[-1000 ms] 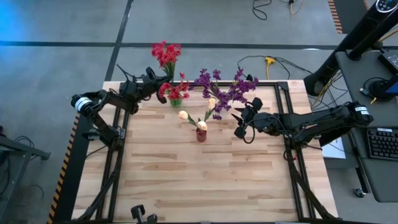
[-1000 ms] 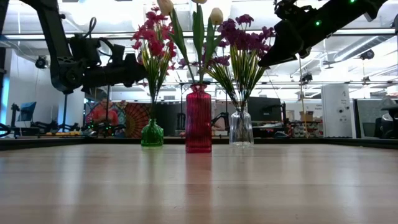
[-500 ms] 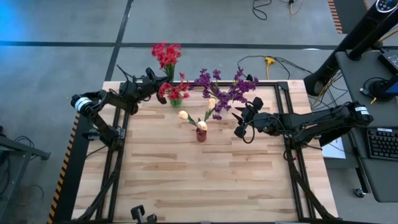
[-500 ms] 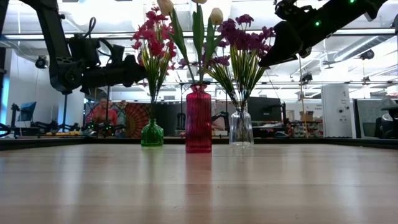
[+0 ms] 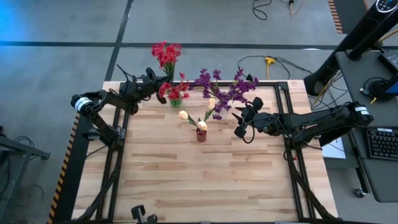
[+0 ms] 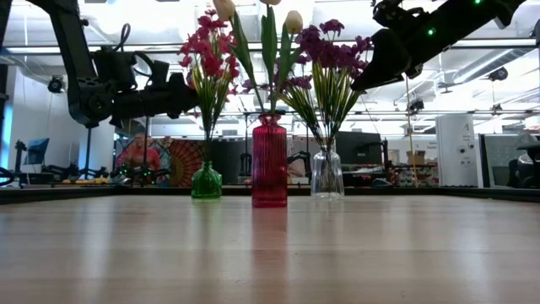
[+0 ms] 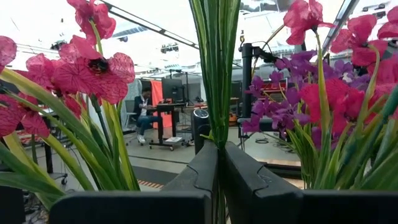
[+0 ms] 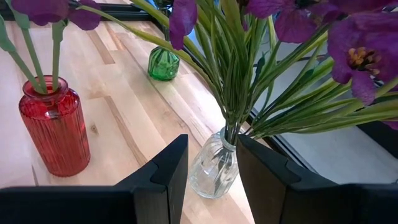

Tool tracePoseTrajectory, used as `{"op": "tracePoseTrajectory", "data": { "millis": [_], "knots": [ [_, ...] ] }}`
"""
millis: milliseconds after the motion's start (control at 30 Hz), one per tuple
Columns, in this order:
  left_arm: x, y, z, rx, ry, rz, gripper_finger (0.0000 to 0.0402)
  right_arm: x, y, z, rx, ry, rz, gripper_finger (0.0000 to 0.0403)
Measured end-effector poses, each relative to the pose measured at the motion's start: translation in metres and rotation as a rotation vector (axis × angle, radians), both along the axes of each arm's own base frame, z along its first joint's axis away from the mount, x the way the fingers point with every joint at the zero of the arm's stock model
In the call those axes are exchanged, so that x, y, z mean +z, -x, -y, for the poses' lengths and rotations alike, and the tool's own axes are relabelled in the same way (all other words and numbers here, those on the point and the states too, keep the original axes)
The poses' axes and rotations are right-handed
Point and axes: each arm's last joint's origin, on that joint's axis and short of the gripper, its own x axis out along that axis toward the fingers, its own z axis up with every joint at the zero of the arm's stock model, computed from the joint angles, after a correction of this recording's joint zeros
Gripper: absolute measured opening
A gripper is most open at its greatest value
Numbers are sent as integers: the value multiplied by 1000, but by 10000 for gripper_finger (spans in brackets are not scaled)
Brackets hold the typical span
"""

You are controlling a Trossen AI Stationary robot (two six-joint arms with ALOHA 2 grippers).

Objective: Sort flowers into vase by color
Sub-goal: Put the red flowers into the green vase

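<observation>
Here left gripper jaws are pinching an upright green stem of red flowers directly above small green glass vase; right gripper is hovering open, empty.

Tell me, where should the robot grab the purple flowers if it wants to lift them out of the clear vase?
Probably the bunched green stems just above the clear vase's neck, coming in from the side. The purple flowers fan out wide higher up, but there the stems squeeze into one narrow bundle that two fingers could close around. The right gripper is open and well above that height.
</observation>
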Motion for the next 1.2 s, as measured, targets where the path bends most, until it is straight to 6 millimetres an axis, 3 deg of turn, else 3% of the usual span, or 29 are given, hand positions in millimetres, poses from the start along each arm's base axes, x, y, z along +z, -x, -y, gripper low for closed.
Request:
{"op": "tracePoseTrajectory", "data": {
  "millis": [1200],
  "knots": [
    [-4,-1,-1,14,-12,-45,0,0,0,0,0,-1,0,128]
  ]
}}
